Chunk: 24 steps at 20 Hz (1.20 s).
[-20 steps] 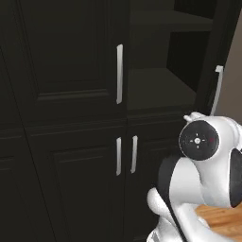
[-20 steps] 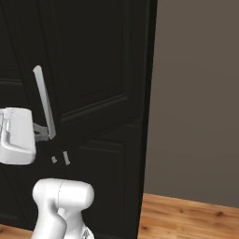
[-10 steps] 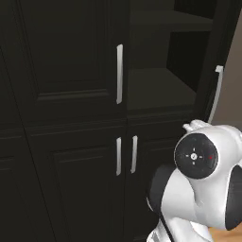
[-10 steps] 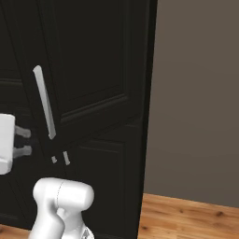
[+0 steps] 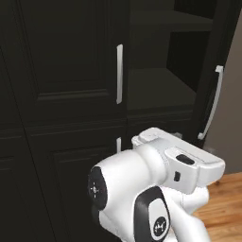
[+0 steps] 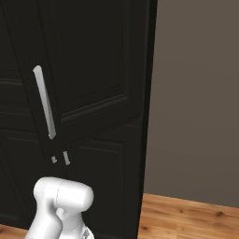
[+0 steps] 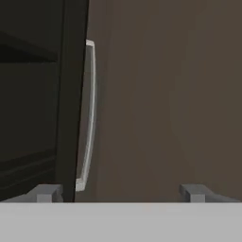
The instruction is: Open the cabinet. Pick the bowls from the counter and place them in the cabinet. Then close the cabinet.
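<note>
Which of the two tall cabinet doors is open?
The right door is open: it stands swung outward, so the dark shelves show. The left door is flat and shut.

I see the cabinet (image 5: 71,71) with its right door (image 6: 93,60) swung out and its left door shut. Behind the open door I make out two dark shelves, an upper shelf (image 5: 165,19) and a lower shelf (image 5: 158,90); I can pick out nothing lying on either, though the interior is very dark. Under the cabinet and to its right runs a wood floor (image 6: 191,219), and the plank strip I see beside the wall lies bare.
</note>
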Available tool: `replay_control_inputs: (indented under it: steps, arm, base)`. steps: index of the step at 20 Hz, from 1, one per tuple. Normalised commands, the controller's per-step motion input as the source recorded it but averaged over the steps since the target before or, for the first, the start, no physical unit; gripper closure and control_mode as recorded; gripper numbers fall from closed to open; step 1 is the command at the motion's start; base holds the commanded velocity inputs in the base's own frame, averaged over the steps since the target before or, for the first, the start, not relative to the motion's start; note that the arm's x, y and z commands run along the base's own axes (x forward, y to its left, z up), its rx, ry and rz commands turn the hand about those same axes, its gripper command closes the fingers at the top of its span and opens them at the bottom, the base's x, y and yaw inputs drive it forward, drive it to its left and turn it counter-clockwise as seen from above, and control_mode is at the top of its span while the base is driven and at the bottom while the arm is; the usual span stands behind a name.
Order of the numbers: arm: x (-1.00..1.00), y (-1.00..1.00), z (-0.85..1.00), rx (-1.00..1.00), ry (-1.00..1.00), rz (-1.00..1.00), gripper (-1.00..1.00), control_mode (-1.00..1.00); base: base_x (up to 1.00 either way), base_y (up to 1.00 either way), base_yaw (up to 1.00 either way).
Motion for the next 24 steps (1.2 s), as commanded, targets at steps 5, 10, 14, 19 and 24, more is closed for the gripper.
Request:
replay_control_inputs:
  steps: [5,10,14,19,24]
  arm:
    - [0.82,0.06,-0.01,-0.03,0.04,-0.05,-1.00,-1.00]
    - [1.00,0.06,0.00,-0.01,0.14,-0.06,-1.00,-1.00]
    - [0.93,-0.09,0.00,0.00,0.13,0.00,-1.00,-1.00]
    - [-0.08,-0.80,-0.03,0.00,0.03,-0.04,-1.00,-1.00]
    - [-1.00,-1.00,-0.18,0.00,0.00,-0.07,-1.00,-1.00]
  base:
    - [0.00,0.00,0.00]
    - [0.00,0.00,0.00]
    - [0.00,0.00,0.00]
    - [0.00,0.00,0.00]
    - [0.00,0.00,0.00]
